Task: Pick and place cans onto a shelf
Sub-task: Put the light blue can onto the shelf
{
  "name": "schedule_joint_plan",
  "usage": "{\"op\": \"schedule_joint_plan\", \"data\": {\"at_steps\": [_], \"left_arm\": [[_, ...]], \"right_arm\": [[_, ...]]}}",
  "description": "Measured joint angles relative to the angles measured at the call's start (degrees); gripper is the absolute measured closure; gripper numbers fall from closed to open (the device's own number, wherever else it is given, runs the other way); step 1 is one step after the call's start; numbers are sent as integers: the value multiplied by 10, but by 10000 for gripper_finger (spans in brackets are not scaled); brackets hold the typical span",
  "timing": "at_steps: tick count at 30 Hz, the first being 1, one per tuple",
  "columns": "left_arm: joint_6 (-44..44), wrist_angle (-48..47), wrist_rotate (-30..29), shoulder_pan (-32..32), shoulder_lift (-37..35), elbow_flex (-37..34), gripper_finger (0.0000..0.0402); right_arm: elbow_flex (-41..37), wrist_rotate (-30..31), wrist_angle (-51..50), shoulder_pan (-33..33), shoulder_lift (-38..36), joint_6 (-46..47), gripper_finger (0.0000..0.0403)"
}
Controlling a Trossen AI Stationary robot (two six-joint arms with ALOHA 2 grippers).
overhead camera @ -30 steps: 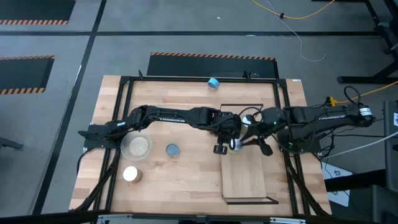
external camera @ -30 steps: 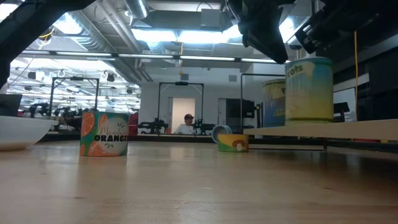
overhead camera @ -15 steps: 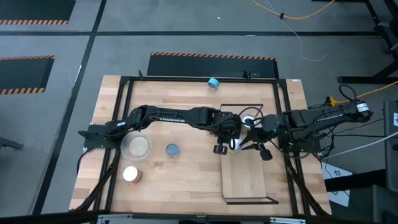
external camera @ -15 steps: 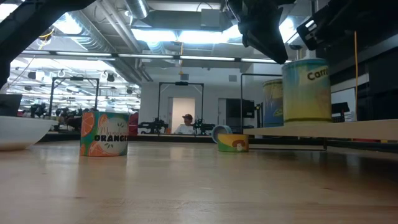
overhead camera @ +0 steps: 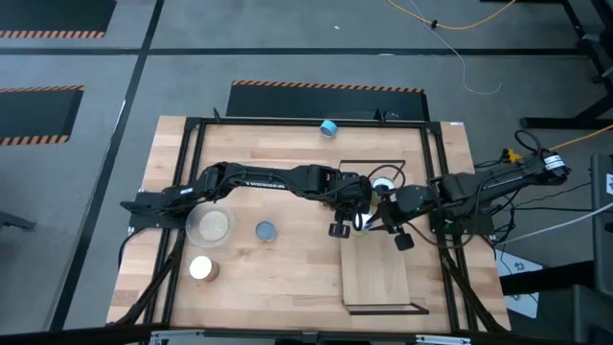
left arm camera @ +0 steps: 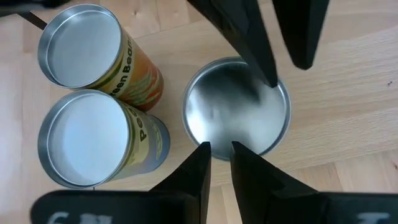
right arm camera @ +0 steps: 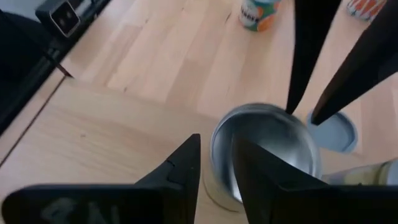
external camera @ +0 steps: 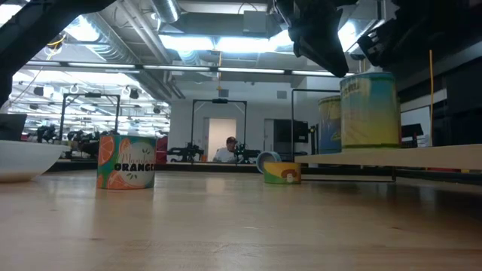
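A can (left arm camera: 236, 112) with a dull silver top and a yellow-blue label (external camera: 369, 109) stands upright at the shelf (overhead camera: 378, 273); whether its base rests on the board I cannot tell. My left gripper (left arm camera: 219, 149) and my right gripper (right arm camera: 216, 155) are both part open astride its top rim, from opposite sides. Two more cans (left arm camera: 93, 93) with white tops stand side by side on the shelf just beyond. On the table stand a blue-grey-topped can (overhead camera: 264, 230) and a white-topped one (overhead camera: 203, 268). My left gripper has the can's top rim on the side toward the table's left (left arm camera: 214, 154) between its fingertips, slanting down from the left. One fingertip seems to be over the top and one outside. The can stays upright. My right gripper is part open astride the opposite rim (right arm camera: 214, 146), one finger outside the wall and one over the sunken top. Its fingers slant down from the table's right. The can stands upright below them.
A clear round dish (overhead camera: 210, 225) sits left of centre. A blue can (overhead camera: 329, 127) lies on its side at the far edge, also seen in the low view (external camera: 281, 172) beside a yellow-labelled can (external camera: 126, 160). The shelf's near half (overhead camera: 378, 287) is bare board.
My right gripper has swung a little down and toward the table's near edge, rolling as it went. The can at my grippers has turned about its upright axis, its label passing round, and has shifted slightly. My left gripper has kept still.
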Motion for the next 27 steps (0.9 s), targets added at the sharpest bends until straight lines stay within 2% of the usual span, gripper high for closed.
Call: {"op": "schedule_joint_plan", "data": {"at_steps": [12,27], "left_arm": [[0,0,0,0,0,0,346],[-4,0,0,0,0,0,347]], "right_arm": [[0,9,-13,0,11,-59,306],[0,10,-73,0,-38,-186,306]]}}
